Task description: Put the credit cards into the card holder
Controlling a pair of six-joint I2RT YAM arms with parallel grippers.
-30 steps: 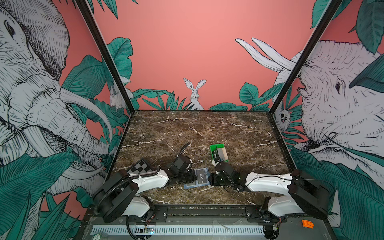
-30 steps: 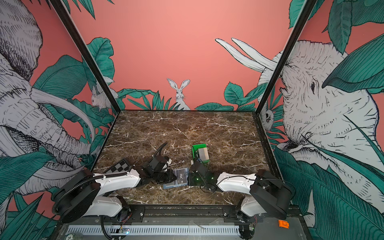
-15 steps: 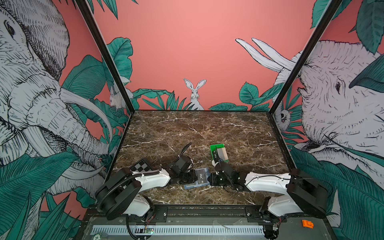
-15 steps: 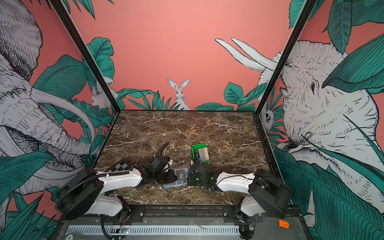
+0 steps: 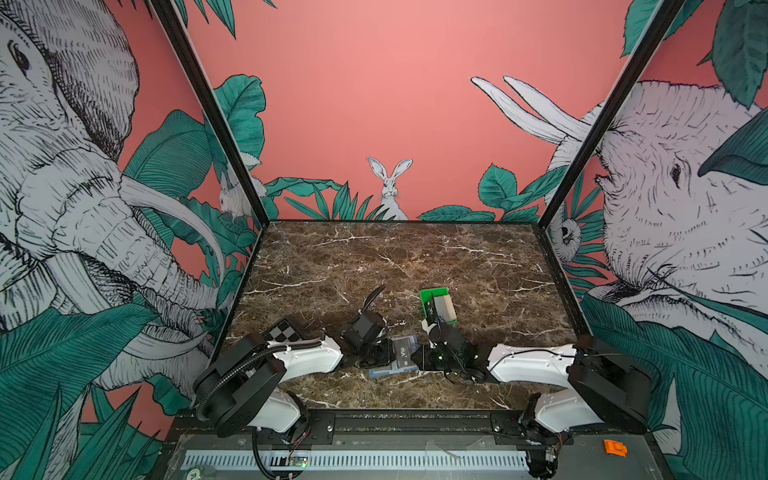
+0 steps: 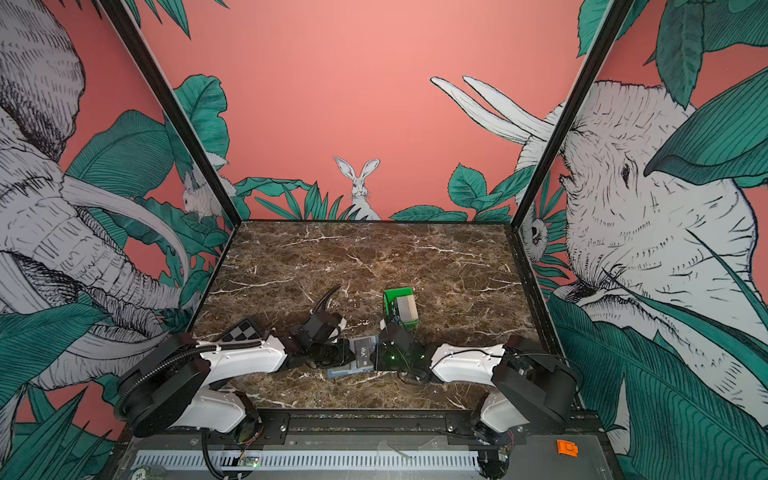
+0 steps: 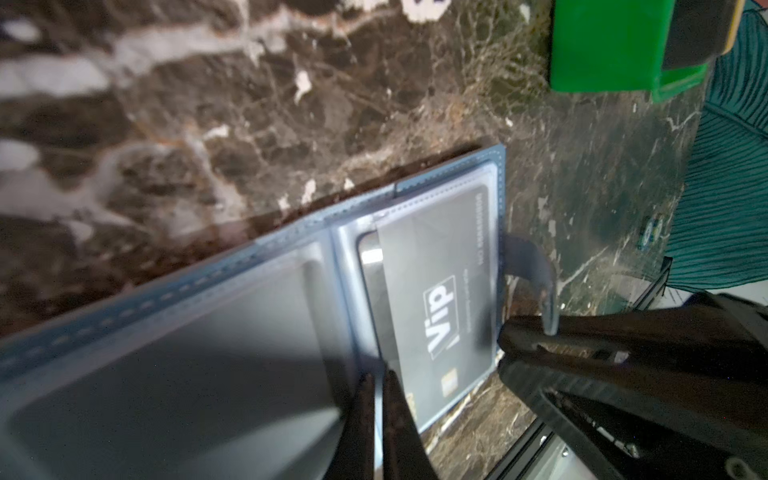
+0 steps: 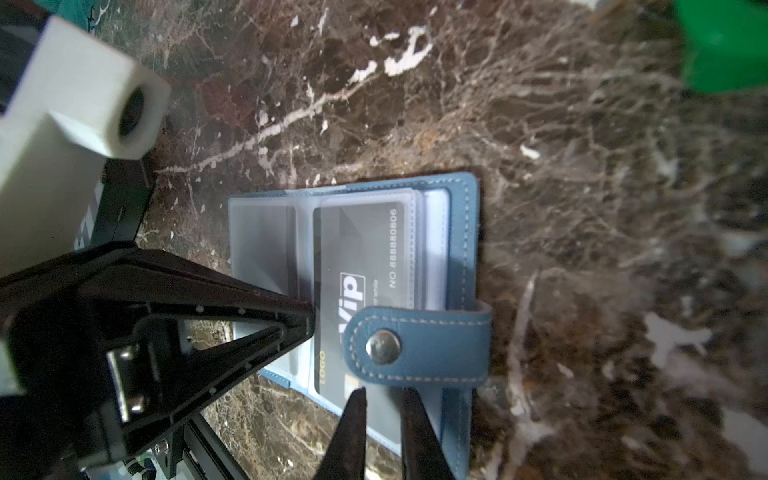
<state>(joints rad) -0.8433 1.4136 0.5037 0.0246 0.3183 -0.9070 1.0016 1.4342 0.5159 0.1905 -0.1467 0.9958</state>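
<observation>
One card holder [image 8: 461, 232] lies open between the grippers: the left gripper [image 7: 377, 382] clamps one clear pocket leaf [image 8: 262, 241]; the right gripper [image 8: 384, 395], jaws slightly parted, holds nothing beside one pocketed VIP card [image 8: 357, 249].

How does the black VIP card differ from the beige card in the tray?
The black VIP card bears white lettering; the beige card looks plain. The black VIP card sits mostly inside a clear pocket of the card holder; the beige card sits in the green tray. Both are rectangular cards.
</observation>
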